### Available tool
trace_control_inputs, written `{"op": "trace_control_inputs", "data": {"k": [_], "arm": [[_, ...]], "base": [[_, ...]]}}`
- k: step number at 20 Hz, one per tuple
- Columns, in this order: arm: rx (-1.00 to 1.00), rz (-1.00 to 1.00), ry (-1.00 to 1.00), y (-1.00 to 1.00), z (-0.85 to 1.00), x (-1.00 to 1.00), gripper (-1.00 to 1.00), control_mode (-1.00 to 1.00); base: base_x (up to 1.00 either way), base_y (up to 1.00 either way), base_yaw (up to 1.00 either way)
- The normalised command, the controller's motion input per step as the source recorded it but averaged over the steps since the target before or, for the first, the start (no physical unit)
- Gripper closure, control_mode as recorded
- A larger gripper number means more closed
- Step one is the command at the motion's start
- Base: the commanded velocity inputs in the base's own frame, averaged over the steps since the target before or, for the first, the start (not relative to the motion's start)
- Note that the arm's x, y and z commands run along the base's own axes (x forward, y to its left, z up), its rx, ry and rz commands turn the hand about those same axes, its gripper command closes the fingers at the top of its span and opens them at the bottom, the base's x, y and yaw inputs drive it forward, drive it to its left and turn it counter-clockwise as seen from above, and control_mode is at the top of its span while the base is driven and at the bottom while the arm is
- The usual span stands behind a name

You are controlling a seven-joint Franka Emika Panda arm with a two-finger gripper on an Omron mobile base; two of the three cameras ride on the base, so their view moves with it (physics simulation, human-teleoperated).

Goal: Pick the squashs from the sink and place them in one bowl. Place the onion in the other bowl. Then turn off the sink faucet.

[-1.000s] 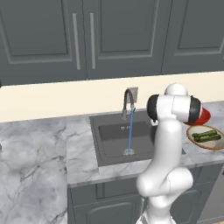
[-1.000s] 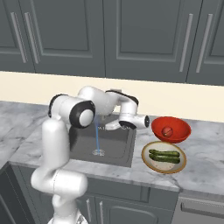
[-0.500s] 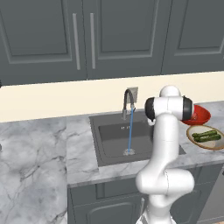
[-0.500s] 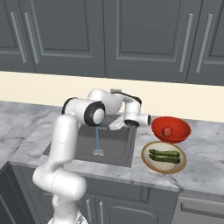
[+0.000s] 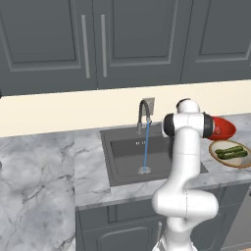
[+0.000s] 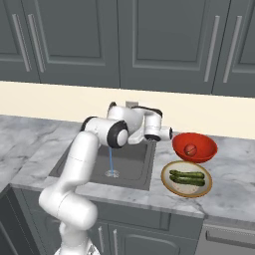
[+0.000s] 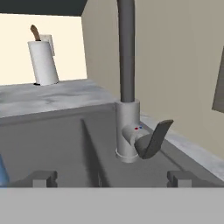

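1. Left base view: the grey marble counter (image 5: pixel 44 166) runs under dark cabinet doors, and the sink (image 5: pixel 127 166) is set into it as a dark rectangular basin.
2. The white arm rises from the lower right of that view, bends at a dark joint above the sink's right edge, and hides part of the red bowl (image 5: pixel 223 128).
3. In the right base view the arm reaches across the sink toward the back wall, and the gripper (image 6: pixel 167 134) is over the back of the sink, pointing left at the faucet.
4. The sink faucet (image 5: pixel 143 113) stands at the back rim of the sink, and a thin blue stream falls from its spout to the basin floor.
5. The beige bowl (image 6: pixel 187 178) rests on the counter right of the sink, in front of the red bowl and close to it.
6. Both squashs (image 6: pixel 187 177) lie side by side in the beige bowl.
7. The onion (image 6: pixel 190 149) sits inside the red bowl.
8. In the hand view the faucet's base and its dark lever handle (image 7: pixel 153 139) are close ahead, the lever angled up to the right.
9. The gripper is released, its two finger tips (image 7: pixel 43 177) spread wide apart and grasping nothing.
10. A white paper towel roll (image 7: pixel 43 62) stands upright on the far counter.
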Motion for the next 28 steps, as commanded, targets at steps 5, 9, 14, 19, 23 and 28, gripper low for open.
{"op": "trace_control_inputs", "data": {"k": [5, 9, 14, 19, 23, 28], "arm": [[-0.06, -0.07, -0.05, 0.28, -0.23, 0.14, -1.00, -1.00], [-0.04, -0.09, -0.07, 0.15, -0.08, 0.21, -1.00, -1.00], [-0.03, -0.09, -0.07, 0.07, -0.01, 0.25, -1.00, -1.00], [-0.01, -0.04, -0.06, 0.01, 0.00, 0.27, -1.00, -1.00], [0.00, 0.00, -0.08, 0.00, 0.00, 0.27, -1.00, -1.00], [0.00, 0.02, -0.11, 0.00, 0.00, 0.15, -1.00, -1.00]], "base": [[0.00, 0.00, 0.00], [0.00, 0.00, 0.00], [0.00, 0.00, 0.00], [0.00, 0.00, 0.00], [0.00, 0.00, 0.00], [0.00, 0.00, 0.00]]}}
